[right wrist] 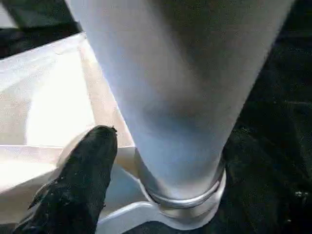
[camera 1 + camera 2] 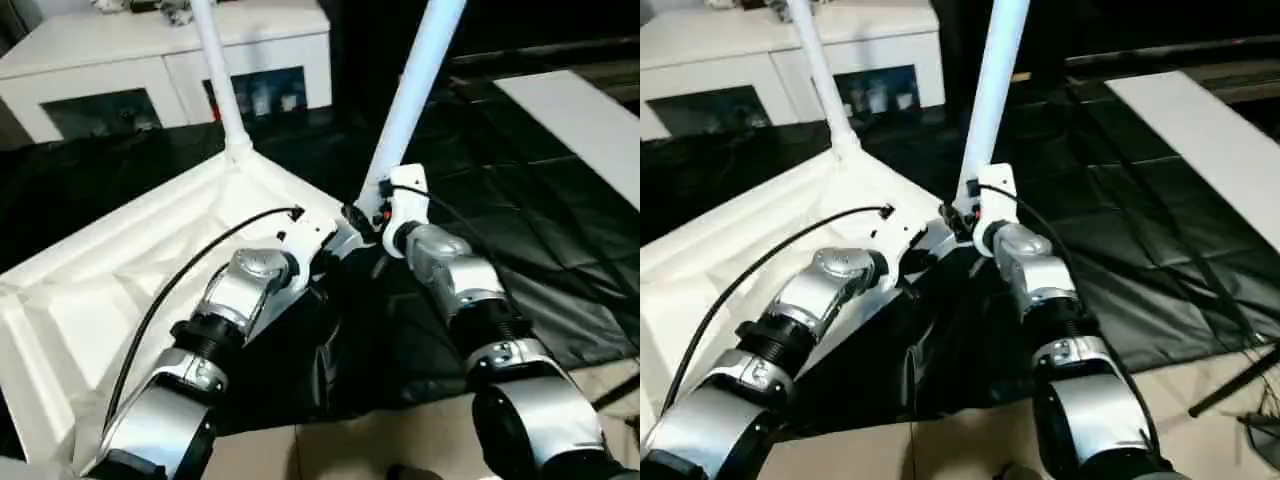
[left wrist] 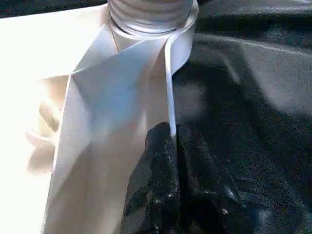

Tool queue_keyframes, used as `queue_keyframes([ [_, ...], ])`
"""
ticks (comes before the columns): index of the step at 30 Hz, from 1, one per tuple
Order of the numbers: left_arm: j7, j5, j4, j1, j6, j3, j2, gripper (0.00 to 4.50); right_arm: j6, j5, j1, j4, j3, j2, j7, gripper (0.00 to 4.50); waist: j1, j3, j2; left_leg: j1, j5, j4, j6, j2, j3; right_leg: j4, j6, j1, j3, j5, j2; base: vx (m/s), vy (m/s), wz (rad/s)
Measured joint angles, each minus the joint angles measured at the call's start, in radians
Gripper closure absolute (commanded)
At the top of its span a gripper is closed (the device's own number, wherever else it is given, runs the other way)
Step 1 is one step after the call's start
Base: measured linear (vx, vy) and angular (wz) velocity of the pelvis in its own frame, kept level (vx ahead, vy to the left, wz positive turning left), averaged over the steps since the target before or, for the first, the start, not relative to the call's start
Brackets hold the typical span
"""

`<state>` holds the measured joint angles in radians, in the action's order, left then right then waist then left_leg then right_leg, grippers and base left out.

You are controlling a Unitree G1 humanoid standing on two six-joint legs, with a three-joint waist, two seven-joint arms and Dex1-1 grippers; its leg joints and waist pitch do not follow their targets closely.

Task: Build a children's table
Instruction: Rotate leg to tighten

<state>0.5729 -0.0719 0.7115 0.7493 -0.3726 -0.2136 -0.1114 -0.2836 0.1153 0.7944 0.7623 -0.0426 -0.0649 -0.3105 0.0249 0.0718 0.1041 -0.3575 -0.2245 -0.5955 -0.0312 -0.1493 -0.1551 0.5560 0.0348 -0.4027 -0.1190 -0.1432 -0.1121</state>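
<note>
White plastic meets us everywhere: the tabletop (image 2: 120, 290) lies upside down on a black sheet (image 2: 540, 230) spread over the floor, ribbed underside up, one corner pointing away from us. From the head views we see two legs standing in its sockets: the far leg (image 2: 218, 70) at the back corner, tilted a little, and the near leg (image 2: 415, 95) at the right corner, leaning rightward as it rises. Behind them stands a cabinet (image 2: 150, 60) with dark glass doors.

Our left gripper (image 3: 173, 190) reaches the tabletop's thin rim beside the near leg; its wrist view shows what the head views hide, the jaws pressed together on that rim, with the leg's threaded end seated in the socket just beyond.

Our right gripper (image 2: 375, 215) sits at the base of the near leg. Its wrist view shows one black finger (image 1: 83, 180) just beside the tube, apart from it, so the jaws stand spread around the leg rather than pinching it.
</note>
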Motion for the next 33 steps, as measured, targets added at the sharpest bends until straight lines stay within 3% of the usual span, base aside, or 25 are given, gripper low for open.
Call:
queue_keyframes([
  [2, 0.003, 0.0, 0.0, 0.004, 0.003, 0.0, -0.002, 4.5, -0.008, 0.001, -0.004, -0.014, -0.002, -0.006, -0.012, 1.66, -0.008, -0.001, 0.002, -0.001, 0.0, 0.0, 0.001, -0.002, 0.0, 0.007, -0.008, -0.003, -0.001, -0.006, 0.001, 0.067, -0.033, 0.01],
  [6, 0.01, 0.0, -0.005, 0.006, 0.008, 0.0, -0.005, 4.5, -0.024, -0.001, -0.004, -0.031, 0.001, -0.02, -0.028, 1.76, -0.019, -0.003, 0.004, -0.007, 0.0, -0.001, 0.002, -0.004, 0.0, 0.013, -0.008, -0.011, -0.003, -0.009, 0.002, 0.015, -0.008, 0.0],
  [7, 0.01, 0.0, -0.008, 0.006, 0.008, 0.0, -0.006, 4.5, -0.028, -0.002, -0.004, -0.035, 0.003, -0.022, -0.029, 2.05, -0.021, -0.003, 0.004, -0.011, 0.0, -0.005, 0.002, -0.005, 0.0, 0.017, -0.008, -0.016, -0.002, -0.01, 0.002, 0.0, 0.0, 0.0],
  [21, 0.071, -0.003, -0.013, -0.008, 0.038, -0.027, -0.036, 4.5, -0.044, -0.009, -0.01, -0.056, 0.024, -0.06, -0.124, 2.49, -0.023, -0.003, 0.004, -0.011, 0.002, -0.01, -0.003, -0.008, 0.0, 0.022, -0.006, -0.015, -0.002, -0.008, 0.002, 0.0, 0.0, 0.0],
  [29, 0.25, -0.004, -0.11, -0.081, 0.098, -0.079, -0.156, 4.5, -0.079, -0.013, -0.055, -0.154, 0.13, -0.163, -0.376, 2.51, -0.034, -0.004, 0.002, -0.011, 0.002, -0.016, -0.002, -0.011, -0.001, 0.026, -0.006, -0.014, -0.003, -0.008, 0.003, 0.0, 0.0, 0.0],
  [33, 0.368, 0.002, -0.184, -0.13, 0.118, -0.103, -0.239, 4.5, -0.096, -0.002, -0.071, -0.196, 0.173, -0.219, -0.525, 2.51, -0.038, -0.006, -0.004, -0.011, 0.002, -0.017, -0.003, -0.012, -0.001, 0.028, -0.006, -0.015, -0.002, -0.008, 0.003, 0.0, 0.0, 0.0],
])
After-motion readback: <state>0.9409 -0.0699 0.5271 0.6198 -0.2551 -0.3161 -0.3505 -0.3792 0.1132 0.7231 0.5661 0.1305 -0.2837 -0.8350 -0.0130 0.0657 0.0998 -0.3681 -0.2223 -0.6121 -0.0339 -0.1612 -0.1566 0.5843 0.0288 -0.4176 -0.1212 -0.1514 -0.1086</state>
